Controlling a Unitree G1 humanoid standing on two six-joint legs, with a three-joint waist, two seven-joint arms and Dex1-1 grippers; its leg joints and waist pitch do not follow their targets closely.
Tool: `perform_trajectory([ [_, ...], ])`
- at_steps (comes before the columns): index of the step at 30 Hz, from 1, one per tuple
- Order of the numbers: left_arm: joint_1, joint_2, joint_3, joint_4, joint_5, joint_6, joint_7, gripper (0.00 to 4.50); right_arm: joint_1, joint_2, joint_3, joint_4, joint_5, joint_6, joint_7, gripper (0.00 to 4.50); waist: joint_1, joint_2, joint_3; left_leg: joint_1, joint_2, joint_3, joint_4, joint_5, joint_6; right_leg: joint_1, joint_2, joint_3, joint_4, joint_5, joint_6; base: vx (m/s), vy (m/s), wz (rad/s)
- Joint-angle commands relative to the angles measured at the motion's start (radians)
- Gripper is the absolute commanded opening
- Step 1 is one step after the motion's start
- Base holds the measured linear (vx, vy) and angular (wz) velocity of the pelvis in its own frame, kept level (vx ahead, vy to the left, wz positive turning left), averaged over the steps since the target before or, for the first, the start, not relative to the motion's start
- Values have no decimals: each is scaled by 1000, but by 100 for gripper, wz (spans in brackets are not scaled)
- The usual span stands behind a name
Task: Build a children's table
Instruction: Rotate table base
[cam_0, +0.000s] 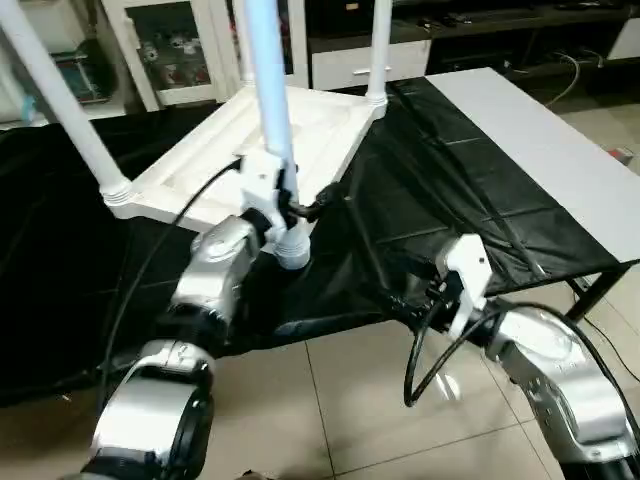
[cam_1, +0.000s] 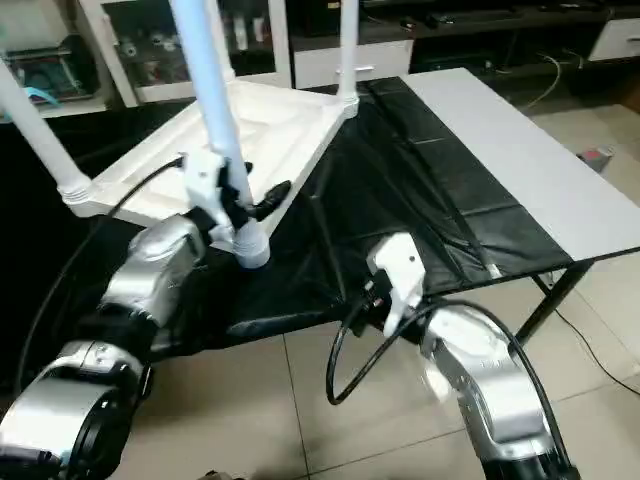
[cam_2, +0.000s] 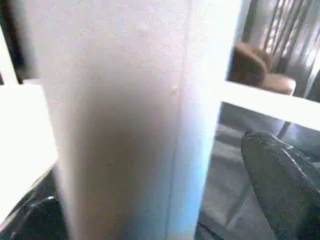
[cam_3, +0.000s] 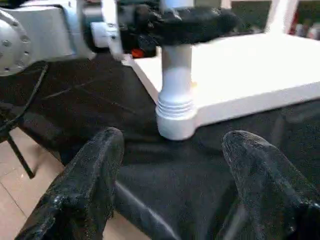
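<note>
The table top (cam_0: 300, 140) and its legs (cam_0: 268, 70) look like smooth white plastic with a slight sheen, the black cloth (cam_0: 420, 190) is thin, creased and faintly glossy, the forearms (cam_0: 215, 270) are brushed silver metal, and the right gripper's fingers (cam_3: 90, 185) are rough matt black.

Work table (cam_0: 560, 170), black cloth (cam_0: 430, 190) over its left part, right strip bare white. White table top (cam_0: 300, 130) lay upside down on cloth, far-left.
</note>
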Motion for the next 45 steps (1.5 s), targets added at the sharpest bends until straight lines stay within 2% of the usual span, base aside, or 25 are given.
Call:
perform_trajectory([
  [1, 49, 12, 20, -84, -27, -2, -17, 445, 7, 8, -12, -34, 18, 15, -15, 348, 4, -27, -72, 14, -3, 4, -56, -185, 83, 46, -38, 18, -71, -21, -261, 0, 0, 0],
  [5, 201, 23, 40, -303, -92, 39, -10, 445, 29, 21, -9, -50, 17, 17, -39, 348, 4, -21, -71, 17, 6, 6, -58, -184, 98, 36, -39, 17, -69, -42, -256, 0, 0, 0],
  [10, 402, 56, 84, -527, -96, 63, 30, 445, 45, 62, -35, -68, -44, -23, -155, 348, 2, -15, -63, 23, 10, 7, -68, -252, 52, 24, -38, 19, -78, -140, -210, 0, 0, 0],
  [17, 524, 29, 115, -633, 24, 83, 242, 445, 63, 161, -107, -32, -97, -94, -348, 348, -3, -24, -55, 29, 5, 6, -78, -343, -6, 10, -31, 22, -96, -284, -109, 0, 0, 0],
  [18, 508, 10, 115, -612, 43, 82, 297, 445, 56, 159, -94, -15, -111, -90, -356, 348, -3, -34, -56, 29, 5, 6, -80, -357, -12, 14, -30, 22, -96, -293, -103, 0, 0, 0],
  [19, 496, 1, 103, -604, 52, 76, 308, 445, 48, 164, -91, -2, -115, -88, -368, 348, 2, -39, -47, 10, -6, -12, -95, -435, 11, 36, -42, -2, -96, -380, -89, 0, 0, 0],
  [20, 488, 0, 95, -599, 63, 78, 314, 445, 45, 166, -92, 2, -115, -88, -372, 348, 1, -38, -45, -29, -20, -29, -106, -439, 45, 64, -55, -28, -97, -430, -64, -21, 8, 28],
  [21, 482, -1, 88, -598, 70, 82, 317, 445, 42, 168, -93, 7, -115, -89, -375, 348, -15, -33, -42, -7, -36, -46, -85, -554, 76, 65, -81, -55, -132, -657, -28, -21, 8, 28],
  [24, 448, -13, 44, -597, 94, 92, 319, 445, 23, 172, -103, 26, -133, -109, -393, 348, -27, -26, -28, -18, -55, -49, -70, -612, 85, 107, -82, -104, -164, -825, -19, 23, 6, 48],
  [25, 440, -21, 34, -598, 95, 102, 319, 445, 18, 178, -114, 31, -136, -119, -400, 348, -38, -25, -25, -6, -55, -51, -65, -623, 82, 114, -82, -115, -174, -830, -34, 54, 10, 57],
  [26, 434, -25, 24, -597, 103, 106, 322, 445, 15, 187, -129, 33, -123, -116, -407, 348, -42, -26, -27, 1, -53, -53, -63, -626, 82, 120, -84, -118, -176, -811, -48, 33, 17, 45],
  [27, 429, -26, 13, -593, 115, 102, 322, 445, 11, 192, -144, 36, -113, -114, -417, 348, -79, -20, -19, 93, -9, -63, -66, -732, 14, 60, -42, -99, -160, -703, -77, 33, 17, 45],
  [29, 424, -27, 2, -584, 127, 100, 326, 445, 6, 189, -150, 40, -108, -114, -425, 348, -80, -17, -24, 107, 10, -76, -102, -805, -6, 77, -20, -72, -129, -504, -112, 59, 18, -2],
  [32, 423, -28, -7, -576, 137, 102, 332, 445, 4, 177, -142, 43, -109, -122, -416, 348, -95, -13, -44, 89, -9, -66, -108, -620, 77, 122, -21, -40, -121, -287, -165, 139, 43, -6],
  [34, 428, -29, -8, -573, 134, 107, 336, 445, 1, 170, -134, 42, -104, -117, -395, 348, -85, -23, -79, 17, -61, -21, -53, -178, 237, 207, -27, -22, -129, -59, -145, 164, 39, -1],
  [35, 429, -29, -8, -574, 135, 108, 338, 445, 0, 169, -132, 43, -104, -116, -391, 348, -85, -23, -79, 17, -61, -21, -53, -178, 237, 207, -27, -22, -129, -59, -145, 140, 42, 2],
  [36, 431, -27, -9, -575, 138, 110, 342, 445, -2, 167, -128, 45, -104, -114, -381, 348, -93, -15, -90, 39, -68, -32, -32, 0, 338, 202, 4, -40, -109, 45, -82, 140, 42, 2],
  [38, 434, -26, -3, -577, 141, 113, 349, 445, -4, 161, -119, 48, -102, -111, -357, 348, -114, -12, -91, 93, -48, -69, -29, 101, 448, 162, 28, -54, -66, 88, -43, 177, -5, 6],
  [39, 435, -26, -2, -577, 141, 113, 349, 445, -4, 160, -117, 49, -102, -111, -355, 348, -141, -5, -95, 196, 1, -127, -20, 174, 571, 56, 24, -63, -11, -10, -18, 180, -29, 7],
  [40, 437, -25, -1, -579, 141, 113, 350, 445, -4, 158, -114, 49, -101, -111, -349, 348, -160, -4, -95, 261, 72, -204, -30, 258, 691, -34, -7, -47, 56, -190, 44, 131, -86, -15],
  [41, 438, -23, 2, -582, 142, 114, 351, 445, -5, 155, -111, 51, -98, -109, -343, 348, -168, -21, -94, 257, 97, -222, -38, 290, 716, -51, -29, -26, 76, -216, 68, 72, -179, -42],
  [42, 442, -21, 4, -585, 143, 117, 354, 445, -4, 153, -107, 52, -93, -106, -338, 348, -156, -40, -89, 228, 71, -220, -37, 272, 671, -58, -61, 12, 75, -169, 85, 72, -179, -42],
  [43, 449, -14, 8, -593, 145, 118, 356, 445, -3, 150, -103, 53, -84, -106, -326, 348, -104, -116, -73, 54, -108, -95, 42, 6, 436, 122, -73, 94, -39, -31, 123, 10, -213, -29],
  [44, 452, -11, 10, -596, 146, 119, 357, 445, -3, 150, -103, 54, -80, -106, -322, 348, -49, -116, -50, -31, -174, -55, 129, -171, 381, 192, -111, 159, -98, -55, 136, 97, -109, 7],
  [45, 459, -7, 15, -603, 142, 121, 360, 445, -5, 144, -96, 58, -89, -115, -317, 348, -35, -116, -62, -77, -150, -73, 196, -129, 230, 211, -115, 155, -83, 131, 111, 97, -109, 7],
])
